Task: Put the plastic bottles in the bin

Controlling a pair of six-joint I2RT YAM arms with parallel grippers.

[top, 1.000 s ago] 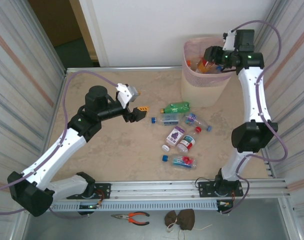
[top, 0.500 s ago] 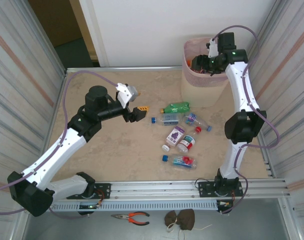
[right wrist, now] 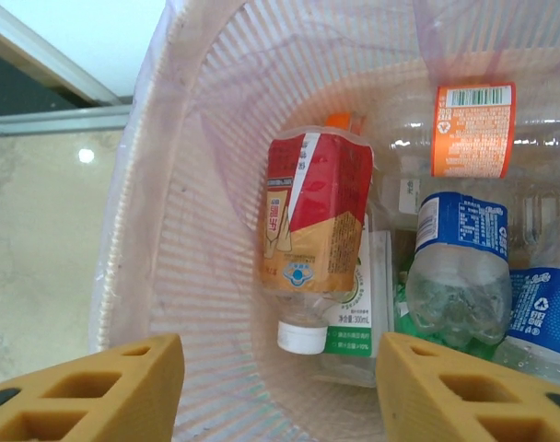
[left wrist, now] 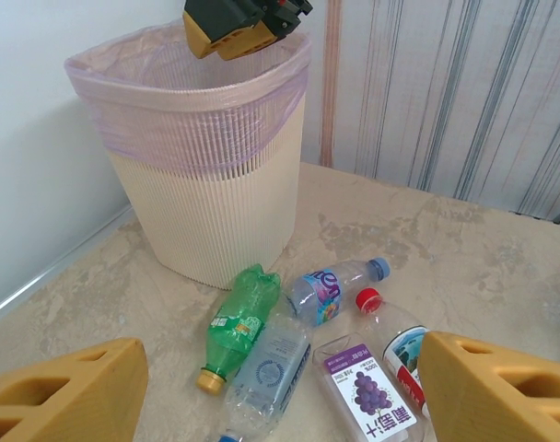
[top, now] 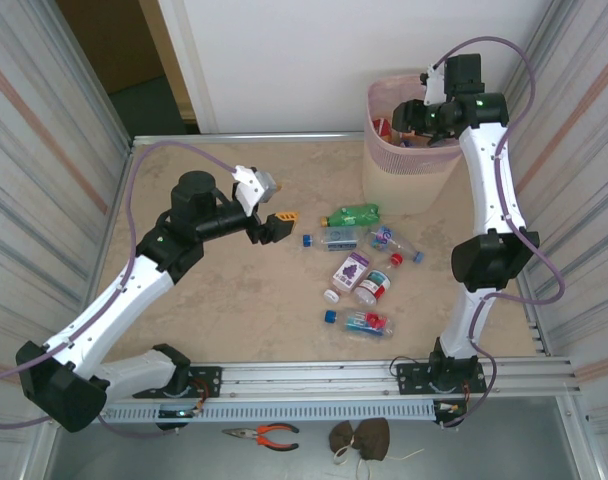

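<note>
The jaws of the right gripper (right wrist: 278, 382) are seen parted, with nothing gripped between them. Its yellow fingers (right wrist: 96, 387) are set at the lower corners of the wrist frame. Beyond them the inside of the bin (right wrist: 183, 184) is shown, lined with a pink bag (right wrist: 169, 83). Bottles are piled in it: a red-labelled bottle (right wrist: 309, 221) at the centre, an orange-labelled bottle (right wrist: 473, 129) at the upper right and a blue-labelled bottle (right wrist: 460, 267) at the right. In the top view this gripper is held over the bin's rim, in the upper right of the frame.

The jaws of the left gripper (left wrist: 280, 387) are spread wide and nothing is held. Its fingers are likewise seen at the lower corners of its wrist frame. Ahead of them loose bottles are lying on the table (top: 234, 290). A green bottle (left wrist: 239, 318) is found just below the bin's foot. A blue-capped bottle (left wrist: 331, 290) is placed beside it on the right, and a grape-labelled bottle (left wrist: 363, 396) and a red-capped bottle (left wrist: 395, 336) lie nearer the lower edge. The bin is stood upright in the upper left of that frame. In the top view the left gripper is held left of centre, near the loose bottles and well apart from the bin.
</note>
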